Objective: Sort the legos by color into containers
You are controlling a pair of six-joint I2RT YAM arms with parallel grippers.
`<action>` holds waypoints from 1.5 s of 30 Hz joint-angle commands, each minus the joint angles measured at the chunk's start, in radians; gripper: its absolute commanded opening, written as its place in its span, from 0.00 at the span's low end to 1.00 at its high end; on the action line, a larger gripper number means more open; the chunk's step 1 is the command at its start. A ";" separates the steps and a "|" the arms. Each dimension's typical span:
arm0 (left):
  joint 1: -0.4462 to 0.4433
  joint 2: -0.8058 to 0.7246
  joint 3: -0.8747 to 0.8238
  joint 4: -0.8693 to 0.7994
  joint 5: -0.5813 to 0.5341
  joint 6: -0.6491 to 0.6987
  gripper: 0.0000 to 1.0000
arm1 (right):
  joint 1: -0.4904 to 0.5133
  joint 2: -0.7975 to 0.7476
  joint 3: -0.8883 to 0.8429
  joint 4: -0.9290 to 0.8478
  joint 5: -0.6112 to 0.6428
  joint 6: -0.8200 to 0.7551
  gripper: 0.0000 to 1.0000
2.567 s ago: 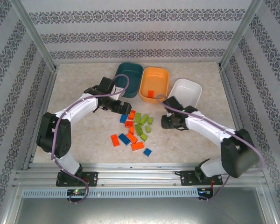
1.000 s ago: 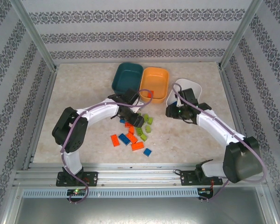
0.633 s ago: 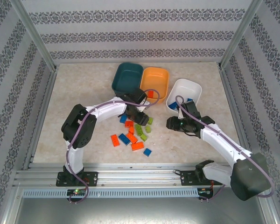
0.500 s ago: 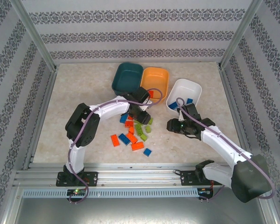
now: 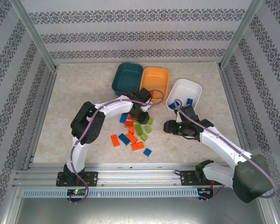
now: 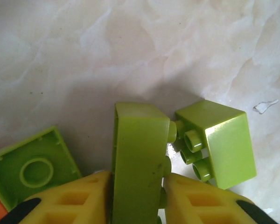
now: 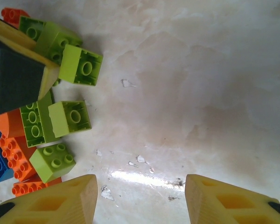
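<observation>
Left pincer (image 6: 137, 189) squeezes a small lime green plastic brick (image 6: 137, 135), low in the frame's middle. Right pincer (image 7: 140, 196) gapes empty. The stubby green plastic neighbour brick (image 6: 214, 144) (studs touching it) might get dragged along.

Legos (image 5: 132, 137) in front of containers (image 5: 155, 78)
</observation>
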 commanded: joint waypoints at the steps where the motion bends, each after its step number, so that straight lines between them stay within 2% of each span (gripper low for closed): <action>1: -0.012 0.022 0.028 -0.048 -0.006 -0.010 0.24 | 0.022 0.045 0.014 0.034 -0.018 0.025 0.53; 4: -0.010 0.009 0.035 -0.046 0.012 -0.024 0.17 | 0.030 0.081 0.031 0.056 -0.022 0.034 0.54; 11: 0.035 -0.087 0.039 -0.071 0.010 -0.050 0.17 | 0.052 0.178 0.111 0.060 -0.016 0.036 0.55; 16: 0.131 -0.203 0.021 -0.082 -0.017 -0.069 0.16 | 0.089 0.283 0.201 0.061 -0.006 0.034 0.55; 23: 0.310 -0.288 0.040 -0.063 0.022 -0.115 0.16 | 0.145 0.467 0.359 0.042 0.014 0.013 0.55; 29: 0.397 -0.180 0.192 -0.099 0.036 -0.109 0.16 | 0.173 0.607 0.469 0.009 0.042 -0.007 0.55; 35: 0.402 -0.011 0.398 -0.144 0.042 -0.101 0.17 | 0.192 0.692 0.541 -0.037 0.073 -0.024 0.53; 45: 0.403 0.256 0.726 -0.267 0.036 -0.072 0.17 | 0.196 0.713 0.566 -0.085 0.132 -0.045 0.51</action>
